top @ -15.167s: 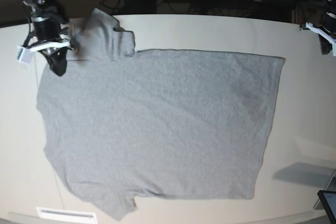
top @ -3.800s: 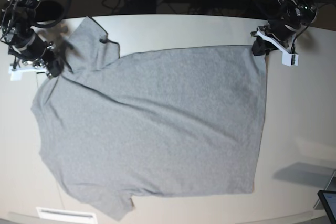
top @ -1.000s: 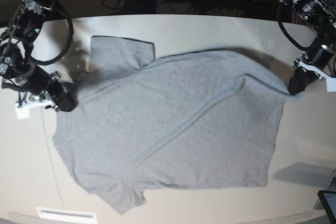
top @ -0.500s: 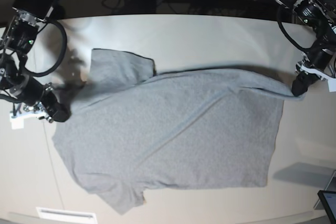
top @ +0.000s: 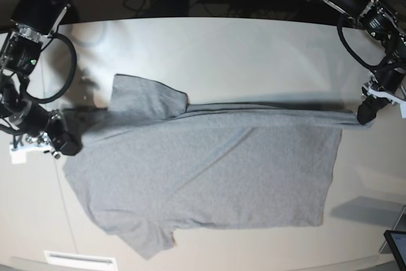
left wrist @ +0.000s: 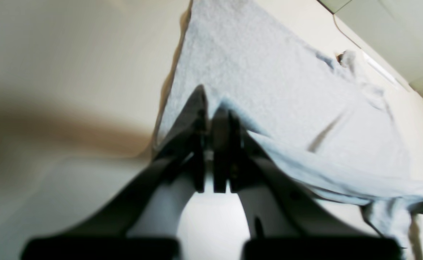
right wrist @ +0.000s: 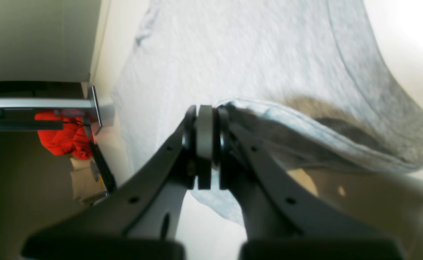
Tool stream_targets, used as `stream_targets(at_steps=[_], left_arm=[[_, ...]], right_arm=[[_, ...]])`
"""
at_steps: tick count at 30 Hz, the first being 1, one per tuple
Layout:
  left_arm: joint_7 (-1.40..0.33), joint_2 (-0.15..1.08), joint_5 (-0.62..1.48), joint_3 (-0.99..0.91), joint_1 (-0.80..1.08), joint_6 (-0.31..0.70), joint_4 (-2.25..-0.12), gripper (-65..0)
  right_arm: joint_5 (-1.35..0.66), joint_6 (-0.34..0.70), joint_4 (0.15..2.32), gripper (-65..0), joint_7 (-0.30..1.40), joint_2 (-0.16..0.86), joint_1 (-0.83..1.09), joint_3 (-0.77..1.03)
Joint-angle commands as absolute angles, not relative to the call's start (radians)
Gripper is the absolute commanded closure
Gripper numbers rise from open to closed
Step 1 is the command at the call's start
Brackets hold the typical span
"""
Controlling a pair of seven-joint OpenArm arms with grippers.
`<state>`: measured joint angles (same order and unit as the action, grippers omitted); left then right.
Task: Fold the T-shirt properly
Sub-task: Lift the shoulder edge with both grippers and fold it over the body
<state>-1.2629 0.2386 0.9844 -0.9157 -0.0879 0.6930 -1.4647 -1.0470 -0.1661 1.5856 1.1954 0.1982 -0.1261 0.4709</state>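
Grey T-shirt (top: pixel 209 169) stretched, corners between fingers (left wrist: pixel 218 119)

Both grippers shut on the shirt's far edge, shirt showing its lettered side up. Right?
Not quite. Both grippers are shut on the shirt's far edge, left gripper and right gripper, but the side facing up is plain grey; no lettering shows. The base view shows it.

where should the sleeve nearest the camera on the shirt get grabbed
Grip the sleeve at its cuff tip, coming from the table's near edge with a low pinch. It lies flat and juts clear of the T-shirt body, so that free tip can be pinched.
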Motion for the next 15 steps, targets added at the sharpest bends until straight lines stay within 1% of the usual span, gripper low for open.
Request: stream_targets(at_steps=[1,5,9,15], left_arm=[[-1.228,0.259,0.986,-0.917,-0.114,0.698,-1.477,0.0],[-1.162,0.248,0.883,-0.908,-0.124,0.698,-1.471,0.0],[-1.155,0.242,0.848,-0.908,-0.131,0.698,-1.415,0.0],[-1.093,0.240,0.743,-0.878,-0.163,0.698,-1.363,0.0]], right_arm=[[-1.067,-0.157,1.600,0.0,1.184,0.214,-0.148,0.475],[-1.067,-0.157,1.592,0.0,1.155,0.216,-0.150,0.470],[-1.066,-0.156,1.555,0.0,1.147,0.216,-0.150,0.467],[-1.061,-0.065,1.501,0.0,1.121,0.217,-0.150,0.464]])
